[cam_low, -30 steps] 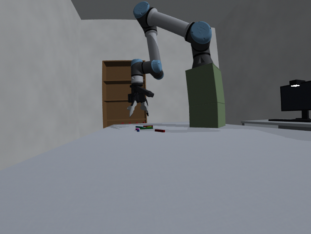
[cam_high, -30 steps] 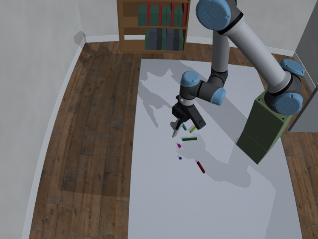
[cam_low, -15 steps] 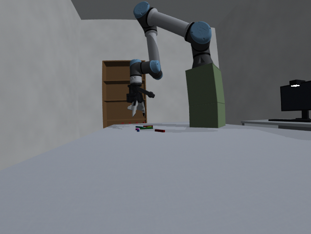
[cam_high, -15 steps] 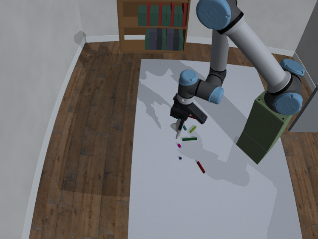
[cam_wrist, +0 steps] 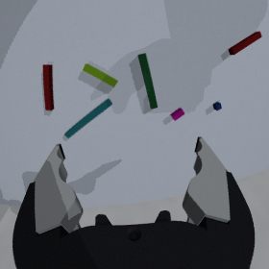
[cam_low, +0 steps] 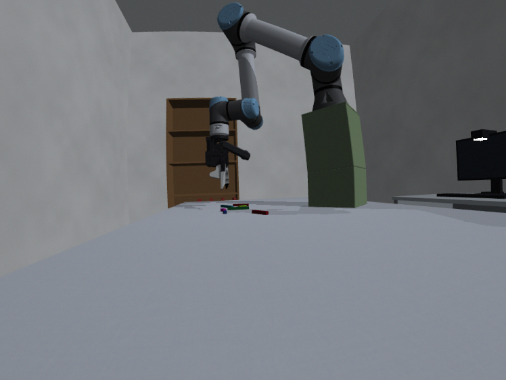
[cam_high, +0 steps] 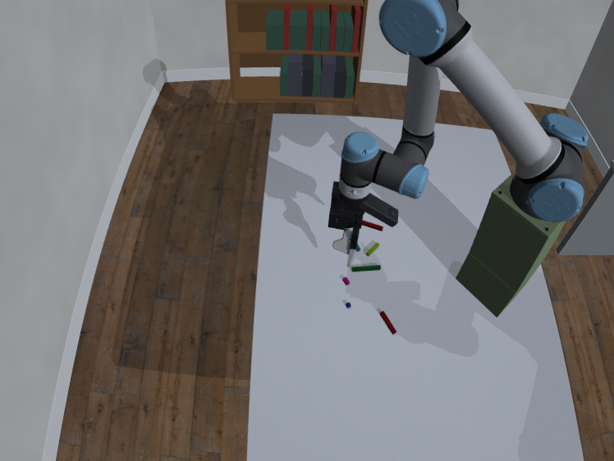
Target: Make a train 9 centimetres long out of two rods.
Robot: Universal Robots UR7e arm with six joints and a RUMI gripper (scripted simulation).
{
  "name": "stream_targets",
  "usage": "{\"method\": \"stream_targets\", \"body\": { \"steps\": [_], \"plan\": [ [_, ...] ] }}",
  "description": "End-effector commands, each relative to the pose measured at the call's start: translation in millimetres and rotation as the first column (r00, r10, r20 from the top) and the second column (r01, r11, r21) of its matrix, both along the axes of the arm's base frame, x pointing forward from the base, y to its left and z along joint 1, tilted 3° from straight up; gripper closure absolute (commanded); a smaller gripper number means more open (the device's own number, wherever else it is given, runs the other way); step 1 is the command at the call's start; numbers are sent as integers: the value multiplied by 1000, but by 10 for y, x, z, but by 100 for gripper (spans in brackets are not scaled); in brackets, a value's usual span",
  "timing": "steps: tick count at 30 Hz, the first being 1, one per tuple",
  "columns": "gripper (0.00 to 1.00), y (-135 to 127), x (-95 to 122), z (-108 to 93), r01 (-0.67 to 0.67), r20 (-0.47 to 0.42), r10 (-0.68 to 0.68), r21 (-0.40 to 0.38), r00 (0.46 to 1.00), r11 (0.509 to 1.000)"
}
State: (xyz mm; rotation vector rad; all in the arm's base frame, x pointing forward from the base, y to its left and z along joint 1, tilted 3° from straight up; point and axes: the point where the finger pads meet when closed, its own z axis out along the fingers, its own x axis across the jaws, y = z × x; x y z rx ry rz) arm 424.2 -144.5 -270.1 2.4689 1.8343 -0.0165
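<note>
My gripper (cam_high: 347, 248) hangs open and empty above the table, over the cluster of rods; it also shows in the exterior view (cam_low: 220, 179) and in the wrist view (cam_wrist: 130, 149). Below it lie a green rod (cam_wrist: 147, 81) (cam_high: 366, 267), a lime rod (cam_wrist: 100, 75) (cam_high: 373, 248), a turquoise rod (cam_wrist: 87, 118) partly hidden by the fingers in the top view, and a red rod (cam_wrist: 48, 86) (cam_high: 372, 225). A magenta rod (cam_wrist: 177, 113) (cam_high: 345, 280) and a blue rod (cam_wrist: 217, 106) (cam_high: 347, 304) lie apart nearer the front. A second red rod (cam_wrist: 244, 42) (cam_high: 387, 321) lies farther off. All rods lie flat and separate.
The arm's green pedestal (cam_high: 510, 248) stands at the right of the table. A bookshelf (cam_high: 295, 49) stands against the back wall. A monitor (cam_low: 482, 159) sits on a desk at the far right.
</note>
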Motion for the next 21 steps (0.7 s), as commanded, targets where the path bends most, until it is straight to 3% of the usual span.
{"method": "stream_targets", "body": {
  "steps": [1,8,21],
  "plan": [
    [0,-78,41,21,-167,-4,167,0,986,986],
    [0,-123,60,27,-282,-11,282,-3,959,959],
    [0,-242,124,47,-566,-31,565,-6,824,825]
  ]
}}
